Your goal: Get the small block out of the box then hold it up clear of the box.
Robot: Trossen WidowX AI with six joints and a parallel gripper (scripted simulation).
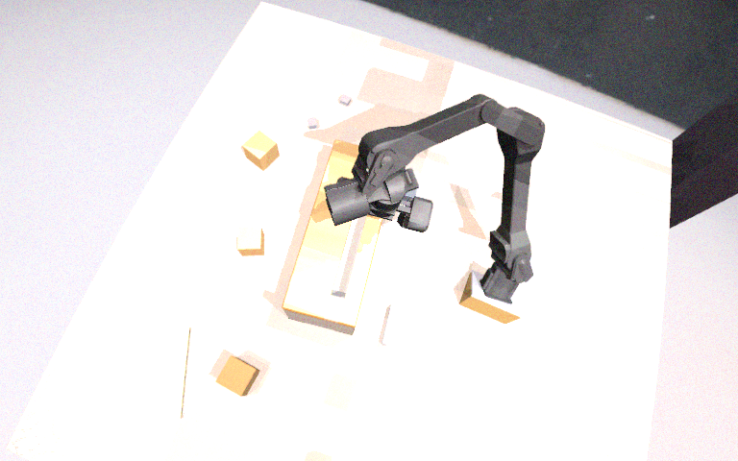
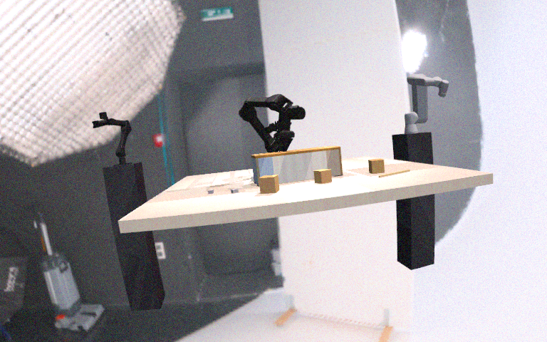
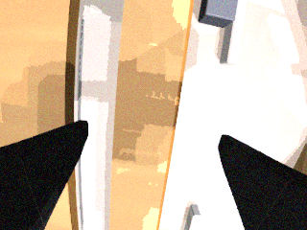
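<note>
The long box [image 1: 321,306] [image 2: 298,165] has an orange top [image 3: 38,57] with a narrow slot [image 1: 351,255] [image 3: 96,122] running along it. My gripper [image 1: 339,205] [image 2: 282,144] [image 3: 155,134] is open and empty. It hangs just above the box's far end, pointing down, one finger over the top by the slot and the other over the table beside the box. A small grey patch [image 1: 338,293] shows at the near end of the slot. I cannot tell whether it is the block. The shelf inside is hidden.
Three tan cubes [image 1: 260,149] [image 1: 251,241] [image 1: 236,375] lie left of the box. Two small pale blocks [image 1: 344,99] [image 1: 312,122] lie beyond its far end; the wrist view shows one grey-blue cube [image 3: 219,6]. A thin stick [image 1: 184,375] lies near the front left.
</note>
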